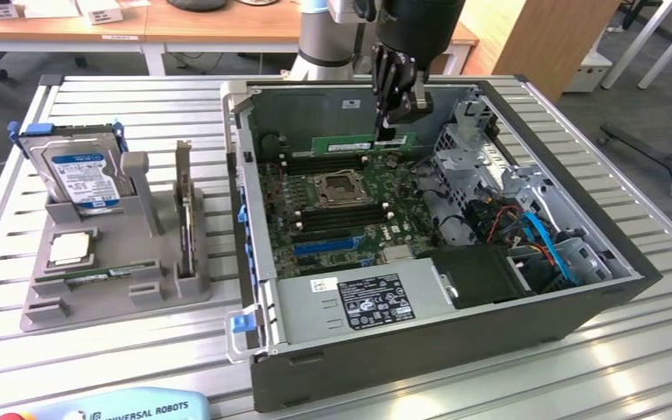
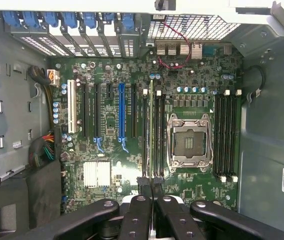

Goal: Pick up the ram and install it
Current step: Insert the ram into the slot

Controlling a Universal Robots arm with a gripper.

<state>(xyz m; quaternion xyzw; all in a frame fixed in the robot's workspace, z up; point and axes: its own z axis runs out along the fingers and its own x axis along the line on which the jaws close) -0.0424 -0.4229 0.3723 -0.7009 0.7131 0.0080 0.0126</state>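
So the gripper (image 1: pixel 392 129) is above the board of the open case (image 1: pixel 430 350), clamped shut on the ram (image 1: pixel 348 144). It holds the green stick on its long edge, well above the memory slots (image 1: pixel 312 164) on the near side of the CPU socket, away from the case's back wall.

Room is not tight. The stick's end toward the exterior view's right sits near the drive cage (image 1: pixel 476 149), and the back wall is well behind it. Toward the CPU socket (image 1: pixel 342 185) the board is low and open, and the top of the case is wide open too.

From the wrist view the ram (image 2: pixel 151 125) shows edge-on as a thin line between dark slots, beside the socket (image 2: pixel 189 142). The fingers (image 2: pixel 137 210) cover its near end, so the exact grip spot is hidden. Its bottom edge hangs well clear above the slots.

The arm's upper part is cut off at the top of the exterior view. Well apart on the table, at the exterior view's left, a hard drive (image 1: pixel 77 175) stands in a grey rack (image 1: pixel 115 289).
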